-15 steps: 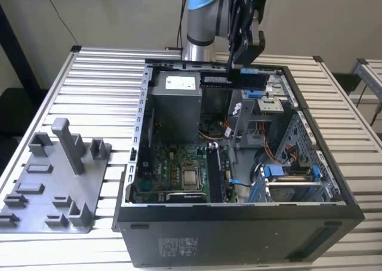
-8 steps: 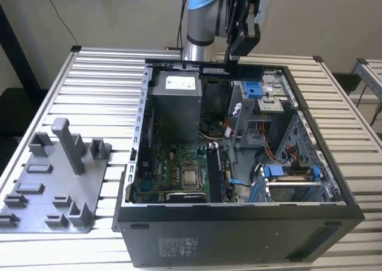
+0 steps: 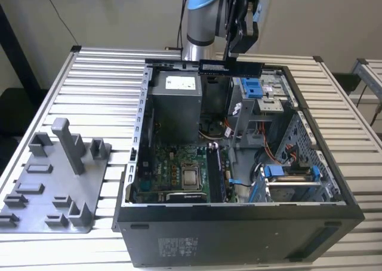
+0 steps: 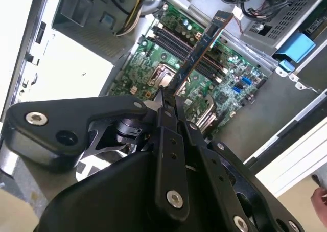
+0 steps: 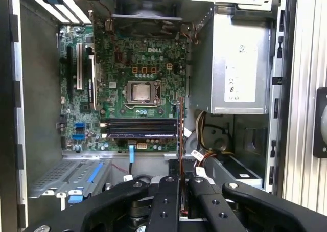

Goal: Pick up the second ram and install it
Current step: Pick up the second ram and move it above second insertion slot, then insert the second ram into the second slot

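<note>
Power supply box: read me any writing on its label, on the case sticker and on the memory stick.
Power supply box label: print too small to read.
Case sticker: white print, blurred, unreadable.
Memory stick in the pincer: no print readable.

I see the case on the table, a rack at the exterior view's left. My gripper holds the memory stick above the case.

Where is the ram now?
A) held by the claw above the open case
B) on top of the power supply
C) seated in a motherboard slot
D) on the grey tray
A: the claw is shut on the ram, which is raised over the open case.
</note>
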Motion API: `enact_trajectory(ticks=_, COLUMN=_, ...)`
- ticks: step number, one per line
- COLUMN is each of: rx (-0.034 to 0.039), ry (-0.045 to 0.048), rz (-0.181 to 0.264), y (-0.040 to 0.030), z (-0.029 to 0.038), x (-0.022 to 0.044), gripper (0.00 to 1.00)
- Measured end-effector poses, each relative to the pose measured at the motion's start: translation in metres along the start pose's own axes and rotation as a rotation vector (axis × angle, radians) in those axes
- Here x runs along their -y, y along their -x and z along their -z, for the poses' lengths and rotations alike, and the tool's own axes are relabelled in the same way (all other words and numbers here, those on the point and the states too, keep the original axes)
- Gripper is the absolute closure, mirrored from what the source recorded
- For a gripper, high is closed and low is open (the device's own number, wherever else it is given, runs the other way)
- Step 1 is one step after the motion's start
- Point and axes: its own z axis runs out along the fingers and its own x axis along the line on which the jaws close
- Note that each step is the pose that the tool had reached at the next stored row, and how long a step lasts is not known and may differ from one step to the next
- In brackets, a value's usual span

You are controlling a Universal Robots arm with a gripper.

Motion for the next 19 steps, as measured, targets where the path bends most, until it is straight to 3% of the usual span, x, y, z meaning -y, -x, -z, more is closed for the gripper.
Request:
enact_trajectory(ticks=16, rx=0.0046, ry=0.0000, rz=-0.001, y=-0.0001, z=-0.0001, x=0.0000, gripper=0.87)
enact_trajectory(ticks=19, rx=0.0016, ry=-0.0026, rz=-0.030, y=-0.0002, z=-0.0012, x=0.0000, gripper=0.87)
